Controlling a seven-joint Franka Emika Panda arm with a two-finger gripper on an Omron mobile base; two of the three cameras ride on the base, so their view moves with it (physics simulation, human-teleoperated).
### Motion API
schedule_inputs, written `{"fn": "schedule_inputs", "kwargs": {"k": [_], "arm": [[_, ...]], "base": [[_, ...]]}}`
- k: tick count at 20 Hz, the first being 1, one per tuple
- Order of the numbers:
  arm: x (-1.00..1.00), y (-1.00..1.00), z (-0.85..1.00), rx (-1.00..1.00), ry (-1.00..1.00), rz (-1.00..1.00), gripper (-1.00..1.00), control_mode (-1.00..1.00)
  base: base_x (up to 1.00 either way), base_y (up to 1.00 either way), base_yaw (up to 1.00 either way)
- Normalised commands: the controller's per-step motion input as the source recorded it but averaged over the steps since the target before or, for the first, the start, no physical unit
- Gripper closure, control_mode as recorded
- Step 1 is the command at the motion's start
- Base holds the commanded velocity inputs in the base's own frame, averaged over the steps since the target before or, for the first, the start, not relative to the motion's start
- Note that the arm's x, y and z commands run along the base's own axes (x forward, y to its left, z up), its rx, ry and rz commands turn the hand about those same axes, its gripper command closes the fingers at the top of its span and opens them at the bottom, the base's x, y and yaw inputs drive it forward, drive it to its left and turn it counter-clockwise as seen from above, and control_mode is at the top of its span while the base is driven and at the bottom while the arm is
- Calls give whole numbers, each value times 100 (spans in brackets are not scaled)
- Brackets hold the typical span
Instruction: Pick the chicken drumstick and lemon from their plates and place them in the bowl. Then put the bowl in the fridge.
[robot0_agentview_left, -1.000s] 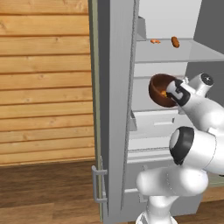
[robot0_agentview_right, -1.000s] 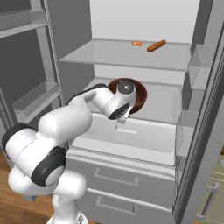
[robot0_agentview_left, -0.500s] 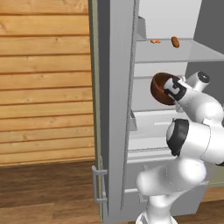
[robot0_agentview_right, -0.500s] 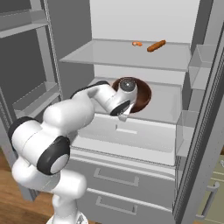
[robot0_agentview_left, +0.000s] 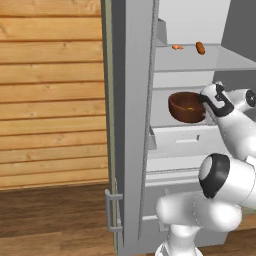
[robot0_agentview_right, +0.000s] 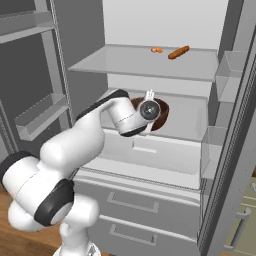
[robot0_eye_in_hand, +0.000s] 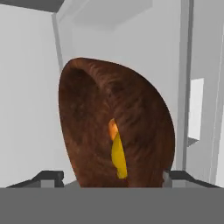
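The dark reddish-brown bowl (robot0_agentview_left: 184, 108) (robot0_agentview_right: 161, 115) (robot0_eye_in_hand: 131, 113) rests on the middle shelf inside the open fridge (robot0_agentview_left: 131, 125) (robot0_agentview_right: 150, 64). In it lie the yellow lemon (robot0_eye_in_hand: 118, 160) and, just behind that, the orange chicken drumstick (robot0_eye_in_hand: 113, 128). My gripper (robot0_agentview_left: 204, 102) (robot0_agentview_right: 151, 112) (robot0_eye_in_hand: 111, 177) is at the bowl's near rim, pointing into the fridge. Its fingertips (robot0_eye_in_hand: 49, 176) stand wide apart on either side of the bowl, so it is open. The plates are out of view.
An orange-brown sausage-like item (robot0_agentview_left: 200, 48) (robot0_agentview_right: 178, 52) and a small orange bit (robot0_agentview_left: 177, 47) (robot0_agentview_right: 156, 50) lie on the upper shelf. The fridge door (robot0_agentview_right: 235, 150) with its shelves stands open on the right. Drawers (robot0_agentview_right: 130, 205) sit below the bowl's shelf. A wooden wall (robot0_agentview_left: 50, 95) is at the left.
The jaws have spread from a tight grip on the bowl's rim to wide apart. The bowl has settled slightly lower onto the shelf.
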Motion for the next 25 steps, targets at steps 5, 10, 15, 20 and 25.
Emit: {"fn": "schedule_inputs", "kwargs": {"k": [5,10,15,20,25], "arm": [[-83,17,46,-3,-15,2,-100,-100],[-98,18,65,-11,7,3,-100,-100],[-97,24,57,-1,5,24,-100,-100],[-93,30,24,2,3,40,-100,-100],[-55,54,10,4,2,32,-100,-100]], "base": [[0,0,0],[0,0,0],[0,0,0],[0,0,0],[0,0,0]]}}
